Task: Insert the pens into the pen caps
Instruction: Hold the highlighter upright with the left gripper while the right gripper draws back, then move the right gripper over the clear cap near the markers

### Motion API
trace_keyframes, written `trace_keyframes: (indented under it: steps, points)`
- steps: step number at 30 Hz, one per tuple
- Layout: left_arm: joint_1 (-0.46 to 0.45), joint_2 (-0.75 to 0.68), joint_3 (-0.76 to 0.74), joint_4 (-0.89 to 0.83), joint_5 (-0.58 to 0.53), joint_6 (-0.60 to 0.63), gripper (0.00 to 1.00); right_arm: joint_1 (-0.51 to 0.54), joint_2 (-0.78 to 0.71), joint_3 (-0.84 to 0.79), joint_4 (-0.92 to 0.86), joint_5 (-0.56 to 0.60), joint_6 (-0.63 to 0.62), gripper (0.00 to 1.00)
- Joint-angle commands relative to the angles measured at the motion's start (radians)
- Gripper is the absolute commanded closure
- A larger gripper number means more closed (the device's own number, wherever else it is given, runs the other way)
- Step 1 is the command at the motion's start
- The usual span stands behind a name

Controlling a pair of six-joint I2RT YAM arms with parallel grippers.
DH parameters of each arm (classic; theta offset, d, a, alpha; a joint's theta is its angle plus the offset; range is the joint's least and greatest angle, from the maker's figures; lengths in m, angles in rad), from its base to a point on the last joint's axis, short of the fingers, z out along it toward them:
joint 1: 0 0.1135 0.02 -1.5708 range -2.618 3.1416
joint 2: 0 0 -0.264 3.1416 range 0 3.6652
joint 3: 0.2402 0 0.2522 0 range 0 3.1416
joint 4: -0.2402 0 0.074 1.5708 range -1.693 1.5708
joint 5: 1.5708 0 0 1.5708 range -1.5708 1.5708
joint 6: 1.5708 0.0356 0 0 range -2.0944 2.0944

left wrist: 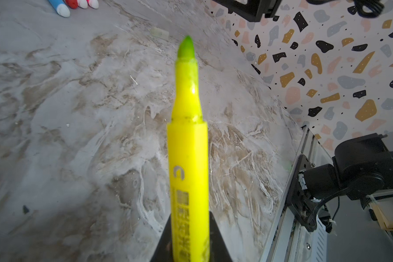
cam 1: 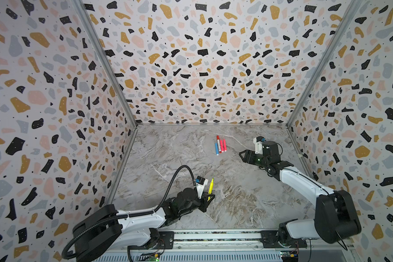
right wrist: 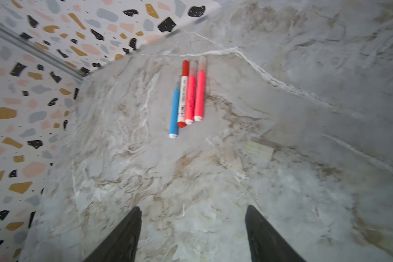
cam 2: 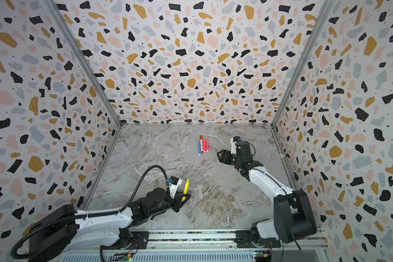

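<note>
My left jaws pinch the yellow pen by its tail over the near surface, bare tip out, light, stiff, slick plastic I'd grip on the barrel, while my right jaws hang spread near a clear cap.

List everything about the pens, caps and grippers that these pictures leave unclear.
Left gripper: in the left wrist view its jaws are mostly hidden behind the yellow pen and cut off by the frame edge.
Pale patch: blurred in the right wrist view; cap or not, cannot tell.
Row of four pens: too small in both top views to show caps; cut off by the frame edge in the left wrist view.
</note>
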Motion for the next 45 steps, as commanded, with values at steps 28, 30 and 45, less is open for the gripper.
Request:
trace_keyframes:
  steps: [28,30,45]
  points:
    - [-0.018,-0.303,-0.067,-0.152,-0.107,-0.014,1.00,0.005,0.448,0.330,-0.188,0.025,-0.151,0.34]
    - [-0.018,-0.305,-0.067,-0.155,-0.109,-0.014,1.00,0.017,0.432,0.311,-0.182,0.028,-0.144,0.35]
    - [-0.018,-0.327,-0.084,-0.158,-0.119,-0.023,1.00,0.104,0.346,0.346,-0.183,0.110,-0.133,0.35]
